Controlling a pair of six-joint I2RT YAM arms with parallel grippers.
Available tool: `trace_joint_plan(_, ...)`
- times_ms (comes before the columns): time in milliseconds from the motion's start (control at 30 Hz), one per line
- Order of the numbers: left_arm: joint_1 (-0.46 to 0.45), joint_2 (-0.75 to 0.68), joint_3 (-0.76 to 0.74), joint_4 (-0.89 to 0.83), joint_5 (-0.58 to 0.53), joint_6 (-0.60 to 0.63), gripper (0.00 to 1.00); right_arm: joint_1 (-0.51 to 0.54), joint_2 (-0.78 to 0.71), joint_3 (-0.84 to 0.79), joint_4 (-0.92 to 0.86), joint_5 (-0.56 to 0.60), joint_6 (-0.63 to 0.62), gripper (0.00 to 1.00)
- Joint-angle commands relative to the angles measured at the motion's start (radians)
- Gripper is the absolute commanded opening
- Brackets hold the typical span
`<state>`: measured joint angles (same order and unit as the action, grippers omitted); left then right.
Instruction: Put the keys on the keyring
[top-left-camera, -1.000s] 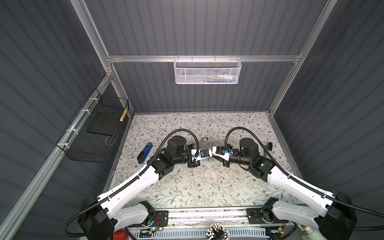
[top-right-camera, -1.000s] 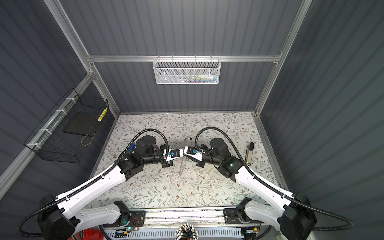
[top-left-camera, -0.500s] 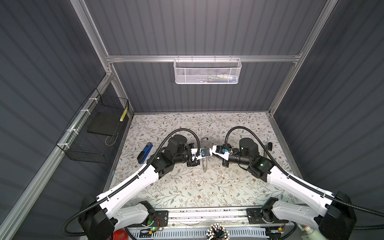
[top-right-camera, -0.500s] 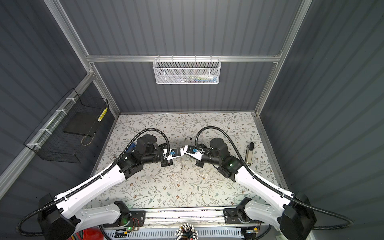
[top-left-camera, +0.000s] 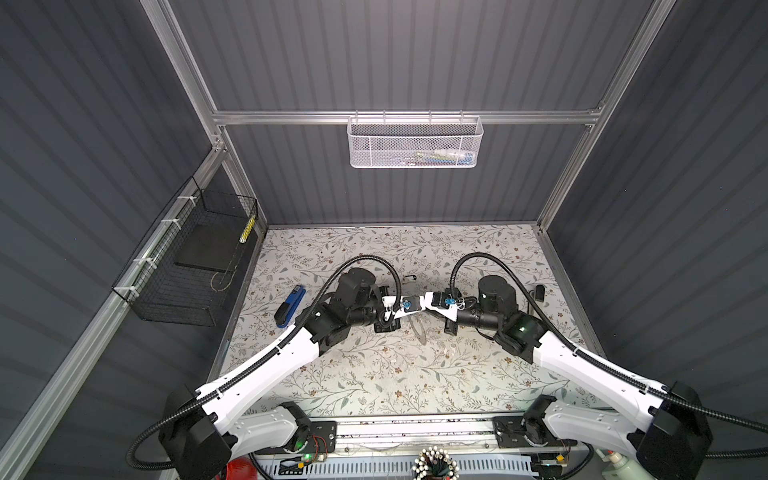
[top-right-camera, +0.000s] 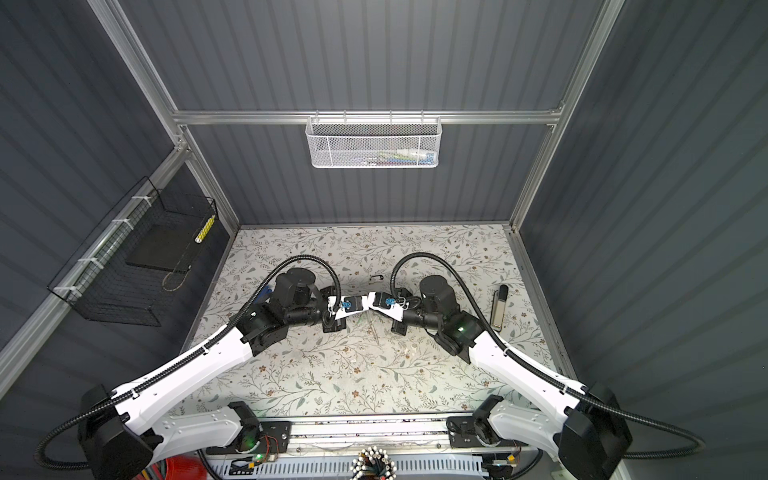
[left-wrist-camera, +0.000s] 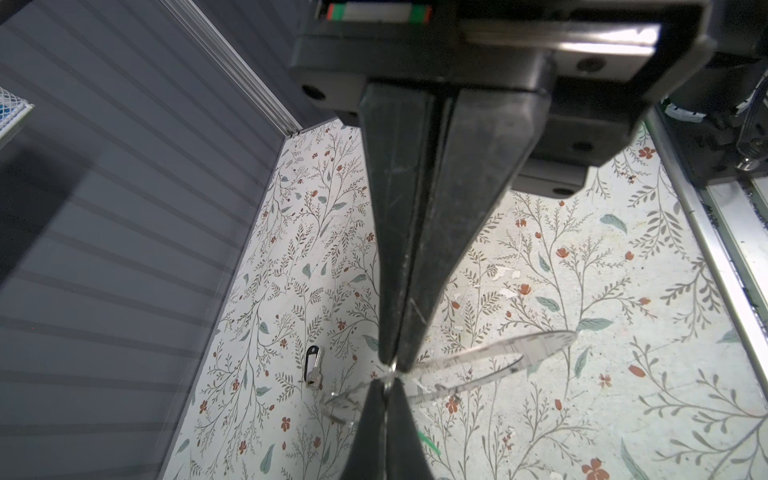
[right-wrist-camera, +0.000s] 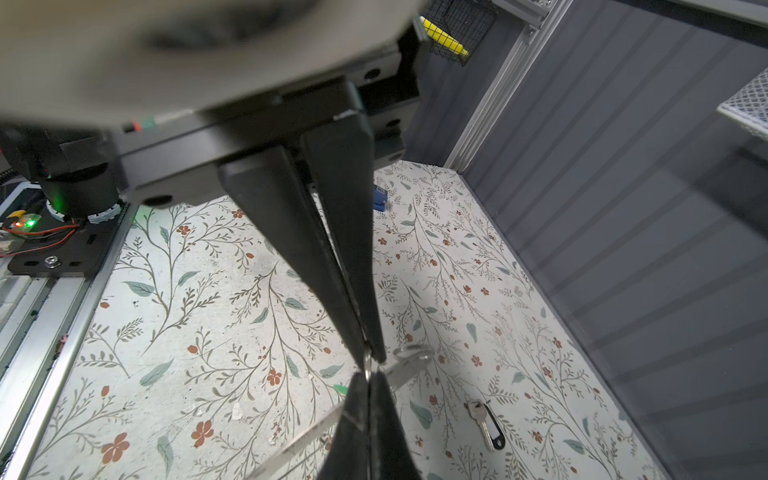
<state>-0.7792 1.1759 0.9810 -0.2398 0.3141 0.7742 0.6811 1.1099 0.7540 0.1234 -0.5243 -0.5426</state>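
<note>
Right gripper (right-wrist-camera: 370, 358) fingers have closed since a second ago. Its tips, already beside the left gripper's half a second back, are still there above mid-worktop (top-left-camera: 374, 374). Both finger pairs are pressed together, each pinching the rim of the keyring (left-wrist-camera: 540, 344), which hangs beneath the meeting tips. Green-tagged key (right-wrist-camera: 340, 388): only a green sliver beside the tips, attachment not discernible. Silver key with black tag (right-wrist-camera: 486, 424) lies flat toward the back edge. Blue stapler (top-left-camera: 289, 307) near the left edge.

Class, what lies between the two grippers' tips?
A thin silvery edge, apparently the rim of the keyring, bridging the shut left gripper and right gripper; both wrist views show it.
</note>
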Motion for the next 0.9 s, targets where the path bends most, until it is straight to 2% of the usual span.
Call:
trace_joint_plan(0,-0.008,-0.005,0.018,0.019,0.05,-0.015,0.0,0.002,0.004,0.016,0.026,-0.01,0.005,0.0)
trace_joint_plan(67,-0.007,-0.012,0.013,0.03,0.052,-0.029,0.04,0.003,0.001,0.012,0.028,-0.004,0.004,0.0)
trace_joint_plan(133,-0.008,-0.023,0.002,0.043,0.024,-0.057,0.27,0.001,-0.009,0.0,0.065,0.003,0.028,0.0)
trace_joint_plan(167,-0.007,-0.033,-0.01,0.052,-0.012,-0.063,0.36,-0.002,-0.014,-0.014,0.098,-0.002,0.039,0.0)
trace_joint_plan(200,-0.007,-0.046,-0.026,0.067,-0.036,-0.07,0.4,-0.007,-0.018,-0.022,0.131,-0.01,0.049,0.0)
trace_joint_plan(367,0.027,-0.124,-0.148,0.217,-0.029,-0.186,0.41,-0.039,0.003,-0.005,0.195,-0.117,0.11,0.0)
trace_joint_plan(467,0.066,-0.16,-0.203,0.258,0.038,-0.257,0.39,-0.056,0.039,0.024,0.195,-0.179,0.134,0.0)
trace_joint_plan(667,0.135,-0.193,-0.283,0.397,0.166,-0.38,0.37,-0.063,0.067,0.01,0.319,-0.262,0.199,0.0)
trace_joint_plan(867,0.145,-0.168,-0.278,0.414,0.243,-0.397,0.31,-0.062,0.087,-0.016,0.443,-0.315,0.242,0.0)
